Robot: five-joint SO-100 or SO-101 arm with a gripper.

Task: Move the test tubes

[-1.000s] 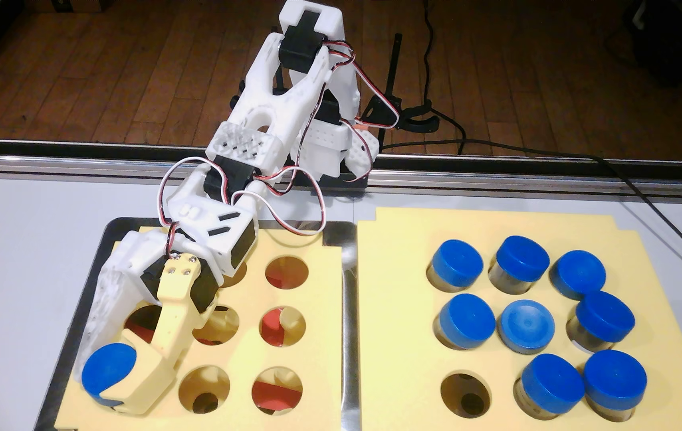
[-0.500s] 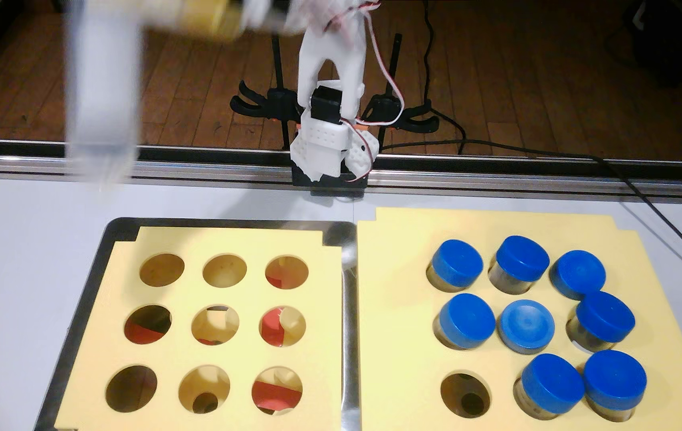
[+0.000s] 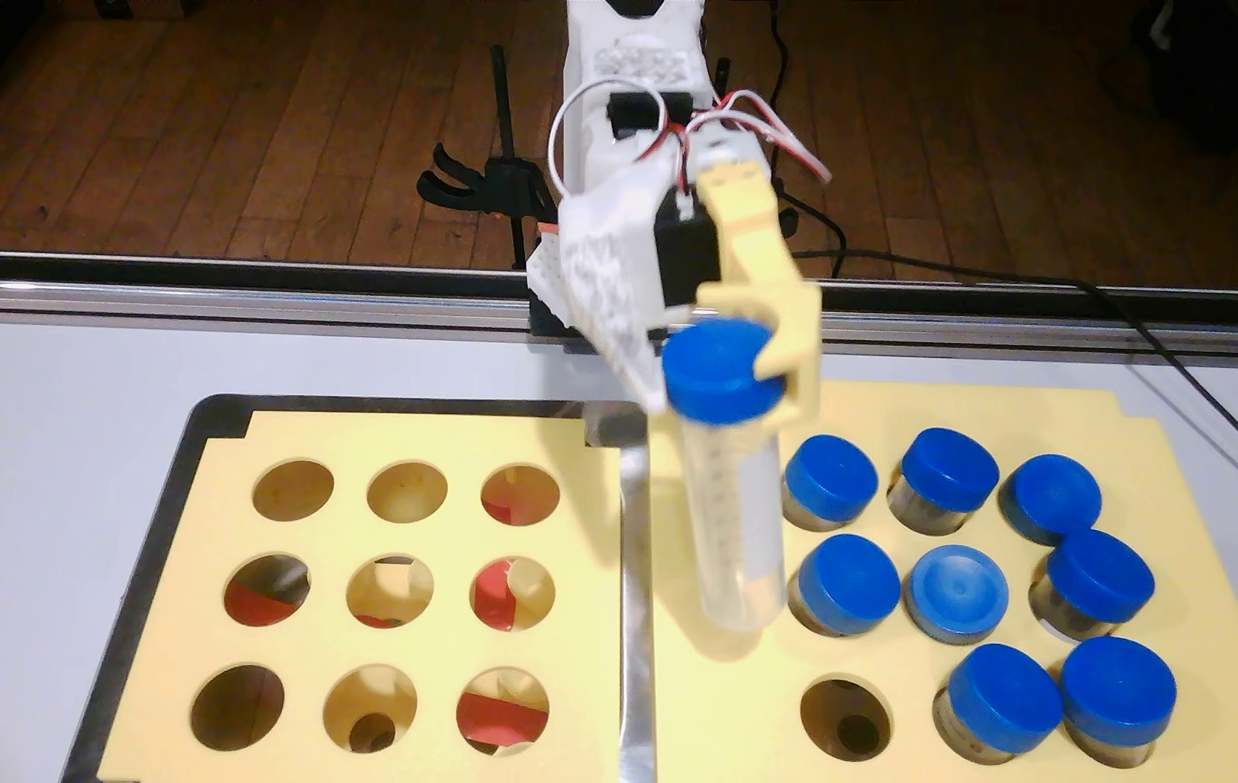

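Nine test tubes in all: eight blue-capped ones [image 3: 947, 470] stand in the right foam board [image 3: 721, 677], which has one hole empty at lower left. The ninth tube [image 3: 733, 519], long and clear, hangs mid-frame, the gripper [image 3: 721, 369] clenched on its cap. The left board [image 3: 593, 542] shows nine empty holes. Half a second ago the arm was a blur at upper left.

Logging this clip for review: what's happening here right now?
The arm's tool holds one long clear test tube by its blue cap, in the air above the left edge of the right yellow foam board. Eight capped tubes sit in the right board, where one hole is open. All nine holes of the left board are empty.
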